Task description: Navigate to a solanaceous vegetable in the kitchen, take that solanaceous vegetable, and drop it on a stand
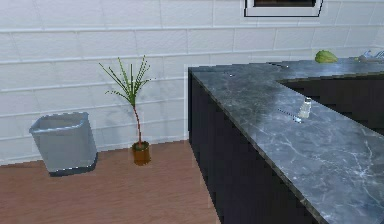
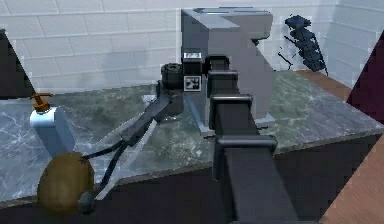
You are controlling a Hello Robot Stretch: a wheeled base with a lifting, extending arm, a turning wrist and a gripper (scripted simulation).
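The robot stands close beside the desk point(image 2: 320, 110), so its arm point(image 2: 245, 150) can reach out over the stone top. The tool point(image 2: 100, 170) points down and toward the arm side view's left, because that is where a brown, round thing is. It looks like a potato point(image 2: 65, 182), the veggie the robot wants. The potato is held up off the desk, in front of its front edge, at the tips of the thin fingers point(image 2: 120, 135).

I cannot tell if the tool is spread or pressed together. But I can tell that it holds the potato, since the potato is up off the desk.

A small bottle point(image 2: 45, 120) with a brown top stands just beside the potato, so I think a careless move could bump it. A big grey machine point(image 2: 225, 50) stands farther back, behind the arm. The potato is not on a stand yet.
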